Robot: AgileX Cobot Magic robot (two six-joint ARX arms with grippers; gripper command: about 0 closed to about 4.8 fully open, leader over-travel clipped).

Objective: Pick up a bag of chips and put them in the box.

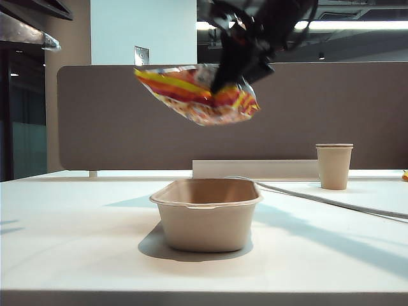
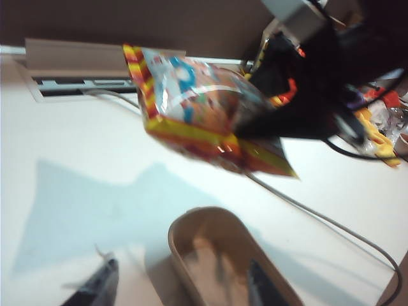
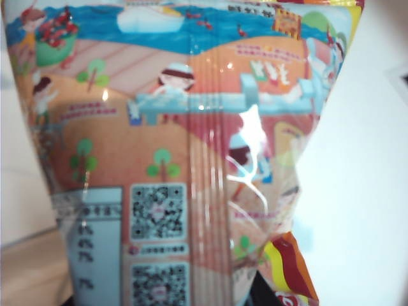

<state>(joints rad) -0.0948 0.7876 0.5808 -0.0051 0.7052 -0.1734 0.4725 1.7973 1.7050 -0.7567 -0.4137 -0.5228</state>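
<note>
The bag of chips [image 1: 194, 94], orange-red with yellow stripes, hangs tilted in the air well above the box [image 1: 207, 223]. My right gripper [image 1: 239, 75] is shut on the bag's right end. The left wrist view shows the same grip [image 2: 280, 105] on the bag [image 2: 191, 102], above and beyond the beige box [image 2: 175, 245]. In the right wrist view the bag's printed back panel [image 3: 178, 159] fills the frame and hides the fingers. My left gripper [image 2: 182, 290] is open, high above the table; in its wrist view one dark finger [image 2: 99, 287] shows beside the box and the other over its inside.
A beige paper cup [image 1: 333, 166] stands at the back right. A grey cable [image 1: 319, 197] runs across the table behind the box. A grey partition [image 1: 95, 121] closes off the back. Loose coloured items [image 2: 376, 134] lie at the far side.
</note>
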